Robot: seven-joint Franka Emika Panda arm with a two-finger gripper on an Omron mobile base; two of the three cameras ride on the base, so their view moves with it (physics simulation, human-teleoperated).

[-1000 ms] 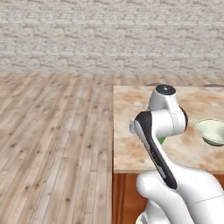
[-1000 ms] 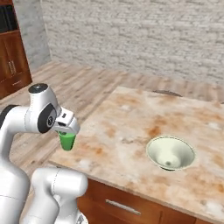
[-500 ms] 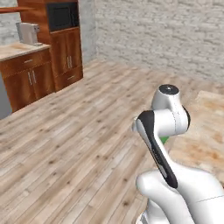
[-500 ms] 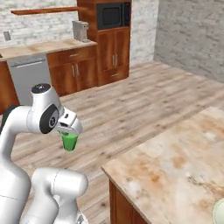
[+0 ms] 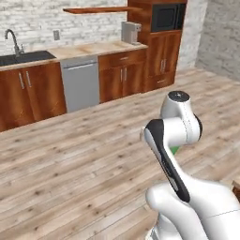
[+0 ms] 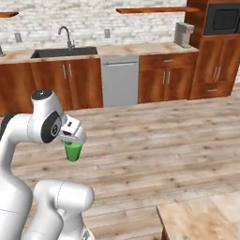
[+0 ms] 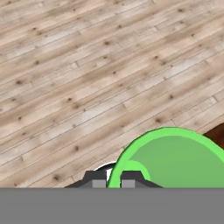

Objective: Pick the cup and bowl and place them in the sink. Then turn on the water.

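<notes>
We see our end effector (image 6: 72,142) clamped on the rim of the cup (image 6: 72,152), which hangs upright below it, above the wooden floor (image 6: 154,140) and just in front of our white arm. In the hand view the two dark fingertips (image 7: 95,180) pinch the cup's (image 7: 175,159) green rim, one outside the wall and one inside, with the floor planks (image 7: 87,78) running slantwise beneath. In the left base view we catch a sliver of the cup (image 5: 174,150) past the arm's elbow. The sink (image 6: 64,52) sits in the far surface (image 6: 117,48) against the brick wall, well apart from the cup, with its gooseneck faucet (image 6: 66,35) rising behind the basin; from the left base view we find the same sink (image 5: 24,57) and faucet (image 5: 13,40) at the far left. A grey dishwasher (image 6: 120,81) stands just right of the sink cabinet, and a corner of a marble-topped surface (image 6: 201,218) shows at the lower right.
</notes>
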